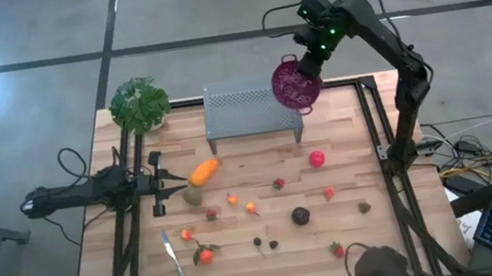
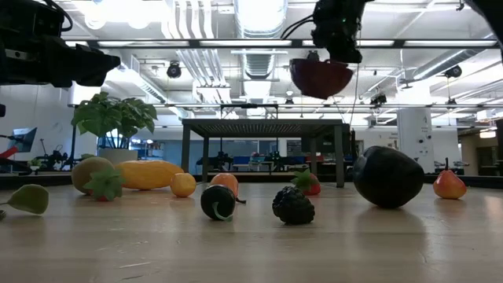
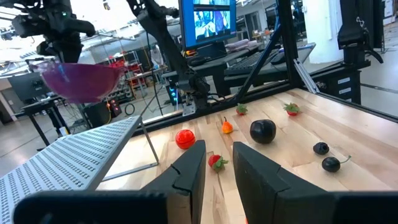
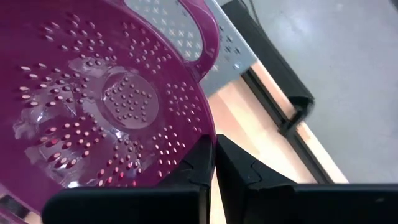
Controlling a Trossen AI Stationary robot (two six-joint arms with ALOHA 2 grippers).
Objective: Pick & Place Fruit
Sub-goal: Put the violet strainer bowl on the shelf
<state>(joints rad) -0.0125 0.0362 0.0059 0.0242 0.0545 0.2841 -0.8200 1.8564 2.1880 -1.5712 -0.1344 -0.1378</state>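
My right gripper [image 1: 316, 50] is up over the table's far right corner, shut on the purple colander bowl [image 1: 296, 86], which hangs above the right end of the grey perforated shelf [image 1: 252, 109]. The fruit lies loose on the wooden table: an elongated orange one [image 1: 204, 171], an olive-green one [image 1: 193, 196], a red ball [image 1: 316, 158], a dark purple ball [image 1: 301, 215] and several tiny pieces. My left gripper [image 1: 161, 180] rests level at the table's left, next to the orange fruit, slightly open with nothing between its fingers [image 3: 186, 171]. My right gripper pinches the colander's rim [image 4: 210, 134] between its two fingers, one on the inside of the bowl and one on the outside. The fingers come steeply from above. The colander [image 2: 321, 77] hangs below them with its opening up, lifted clear of shelf and table.
A leafy green plant [image 1: 139, 102] stands at the far left corner. A thin light-blue stick [image 1: 177, 261] lies near the front left. Black frame rails [image 1: 374, 131] run along the table's left and right sides. Bare wood lies between shelf and fruit.
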